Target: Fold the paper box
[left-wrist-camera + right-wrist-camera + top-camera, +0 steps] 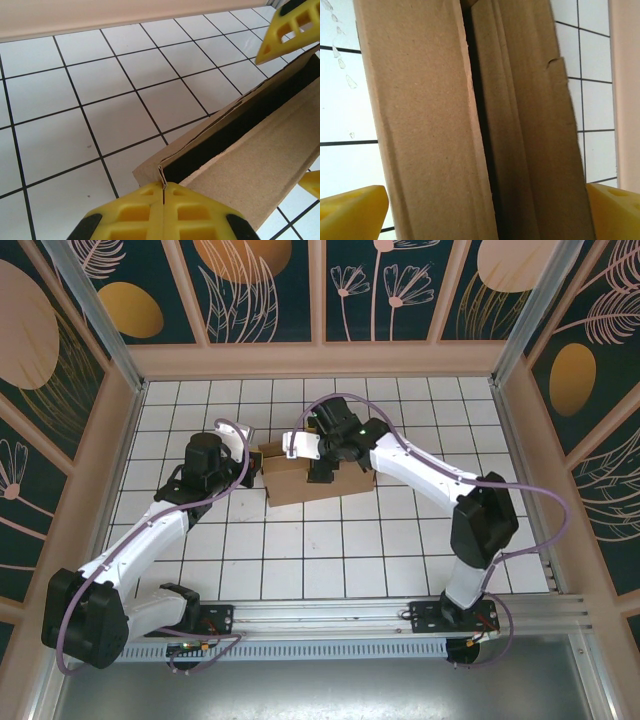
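The paper box is a tall brown cardboard box, partly folded, lying mid-table between the two arms. In the left wrist view my left gripper is shut on a thin upright cardboard edge at the corner of the box, whose dark slot runs up to the right. My left gripper sits at the box's left end. My right gripper is over the box's top middle. In the right wrist view the gripper stands open, its yellow fingers either side of the box walls.
White tiled table with a raised wooden rim at the back and sides. The right gripper's yellow fingertips show at the far end of the box in the left wrist view. Free tiles lie in front of the box.
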Motion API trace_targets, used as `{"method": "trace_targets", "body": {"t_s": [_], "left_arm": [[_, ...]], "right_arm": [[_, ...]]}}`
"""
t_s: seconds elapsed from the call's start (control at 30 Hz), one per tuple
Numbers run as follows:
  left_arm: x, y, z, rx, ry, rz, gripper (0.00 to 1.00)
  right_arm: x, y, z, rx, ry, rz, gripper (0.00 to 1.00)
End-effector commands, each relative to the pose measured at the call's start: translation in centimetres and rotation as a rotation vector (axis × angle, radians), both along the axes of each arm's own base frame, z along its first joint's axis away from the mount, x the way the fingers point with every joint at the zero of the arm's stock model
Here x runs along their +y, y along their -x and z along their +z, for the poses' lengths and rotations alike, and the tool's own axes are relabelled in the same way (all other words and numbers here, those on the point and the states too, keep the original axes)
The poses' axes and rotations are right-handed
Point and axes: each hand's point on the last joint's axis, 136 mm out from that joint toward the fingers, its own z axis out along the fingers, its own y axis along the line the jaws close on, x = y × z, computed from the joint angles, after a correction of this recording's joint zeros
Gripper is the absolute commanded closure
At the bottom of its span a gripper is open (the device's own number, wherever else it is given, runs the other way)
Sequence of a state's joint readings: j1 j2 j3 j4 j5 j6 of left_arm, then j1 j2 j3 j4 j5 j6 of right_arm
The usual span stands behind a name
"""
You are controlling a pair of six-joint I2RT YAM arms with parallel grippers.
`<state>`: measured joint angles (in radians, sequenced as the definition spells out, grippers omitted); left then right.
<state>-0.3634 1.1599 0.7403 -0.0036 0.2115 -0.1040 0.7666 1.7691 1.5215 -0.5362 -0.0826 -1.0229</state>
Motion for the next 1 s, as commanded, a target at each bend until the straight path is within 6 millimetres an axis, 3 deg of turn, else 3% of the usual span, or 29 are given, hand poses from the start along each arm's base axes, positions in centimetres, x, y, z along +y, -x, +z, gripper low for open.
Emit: {"method": "trace_targets", "body": {"t_s": [0.0,0.17,0.33,0.5,0.7,0.83,0.97], "left_arm": [[-0.3,2.0,-3.3,0.126,-0.055,-0.055,1.00],[-0.4,2.1,-3.2,0.128,-0.051,-0.064,1.00],[-0.4,2.2,-3.1,0.129,-0.048,-0.061,1.00],[-0.6,2.3,-3.4,0.156,-0.002,-0.040,1.00],[-1.3,2.0,-1.9,0.159,0.080,-0.028,1.00],[-1.6,1.9,-1.1,0.171,0.120,-0.023,1.00],[-1.6,1.9,-1.7,0.199,0.121,-0.010,1.00]], "right_arm": [[0.5,-0.7,0.6,-0.006,-0.001,0.007,0.01],[1.0,-0.7,-1.0,0.021,0.020,0.004,0.01],[1.1,-1.0,-2.1,0.033,0.030,-0.025,0.10],[1.2,-1.1,-2.1,0.035,0.020,-0.036,0.20],[1.4,-0.8,-2.4,0.054,0.018,-0.042,0.35],[1.7,-0.6,-2.5,0.063,0.008,-0.042,0.39],[1.9,-0.4,-2.4,0.067,0.003,-0.040,0.41]]}}
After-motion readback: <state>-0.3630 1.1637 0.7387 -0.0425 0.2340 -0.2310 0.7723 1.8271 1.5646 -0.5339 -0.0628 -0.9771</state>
